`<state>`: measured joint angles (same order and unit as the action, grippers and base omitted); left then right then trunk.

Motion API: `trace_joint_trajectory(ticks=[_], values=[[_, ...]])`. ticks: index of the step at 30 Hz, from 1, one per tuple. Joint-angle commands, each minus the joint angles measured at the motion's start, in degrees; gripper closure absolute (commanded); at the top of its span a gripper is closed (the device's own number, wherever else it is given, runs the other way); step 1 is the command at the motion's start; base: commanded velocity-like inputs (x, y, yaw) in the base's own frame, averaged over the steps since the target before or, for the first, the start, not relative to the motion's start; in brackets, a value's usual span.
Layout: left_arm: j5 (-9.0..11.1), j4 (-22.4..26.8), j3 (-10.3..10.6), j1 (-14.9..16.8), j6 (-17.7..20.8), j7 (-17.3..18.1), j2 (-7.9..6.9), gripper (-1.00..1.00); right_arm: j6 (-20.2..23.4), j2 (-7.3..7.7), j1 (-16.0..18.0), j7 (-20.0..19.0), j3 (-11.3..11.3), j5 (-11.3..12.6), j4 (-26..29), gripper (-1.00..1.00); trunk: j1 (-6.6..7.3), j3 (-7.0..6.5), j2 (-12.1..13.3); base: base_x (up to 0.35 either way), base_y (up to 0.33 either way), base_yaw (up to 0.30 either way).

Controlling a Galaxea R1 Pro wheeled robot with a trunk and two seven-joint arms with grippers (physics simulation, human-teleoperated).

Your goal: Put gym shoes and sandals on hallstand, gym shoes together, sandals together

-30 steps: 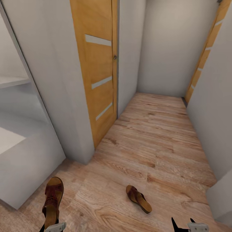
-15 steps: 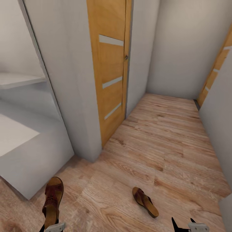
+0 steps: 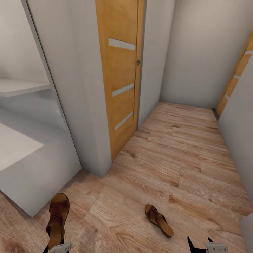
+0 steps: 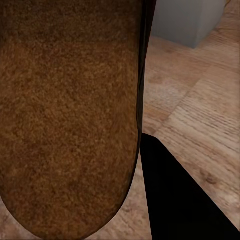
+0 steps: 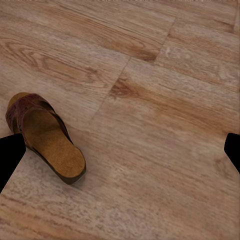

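your left gripper (image 3: 56, 246), lower left, grips one sandal (image 3: 58, 219). your right gripper (image 3: 199, 244), lower right, is spread wide above the floor (image 3: 182, 147); second sandal (image 3: 159, 220) lies bottom centre.

Head cam high; R wrist shares sandal (image 3: 159, 220).

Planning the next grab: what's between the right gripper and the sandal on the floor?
Bare wood floor, per the right wrist view; the sandal lies free beside the open right gripper.

I see matt grained wood floor planks (image 3: 182, 158), a brown leather sandal (image 3: 159, 220) with grainy cork-like footbed, and a smooth wooden door (image 3: 121, 70).
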<state>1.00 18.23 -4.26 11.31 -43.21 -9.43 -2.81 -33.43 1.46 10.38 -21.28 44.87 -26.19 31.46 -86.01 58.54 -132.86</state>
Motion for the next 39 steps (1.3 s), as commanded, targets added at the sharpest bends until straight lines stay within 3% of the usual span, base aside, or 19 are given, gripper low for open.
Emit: trace_joint_trajectory(ticks=[1,9,29,39], values=[[-0.1,0.0,0.0,0.0,-0.1,-0.1,0.0,1.0,-0.2,-0.01,0.1,-0.5,0.5,-0.3,0.0,-1.0,0.01,0.05,0.0,0.0,0.0,0.0],[-0.1,0.0,0.0,0.0,-0.1,-0.1,0.0,1.0,-0.2,0.01,0.1,-0.5,0.5,-0.3,-0.1,-1.0,0.01,0.05,0.0,0.041,-0.027,0.0],[-0.1,0.0,0.0,0.0,-0.1,-0.1,0.0,1.0,-0.2,-0.01,0.1,-0.5,0.5,-0.3,-0.1,-1.0,0.01,0.05,0.0,0.103,-0.222,0.0],[-0.1,0.0,0.0,0.0,-0.1,-0.1,0.0,1.0,-0.2,-0.03,0.1,-0.5,0.5,-0.3,-0.2,-1.0,0.01,0.05,0.0,0.003,-0.057,0.064]])
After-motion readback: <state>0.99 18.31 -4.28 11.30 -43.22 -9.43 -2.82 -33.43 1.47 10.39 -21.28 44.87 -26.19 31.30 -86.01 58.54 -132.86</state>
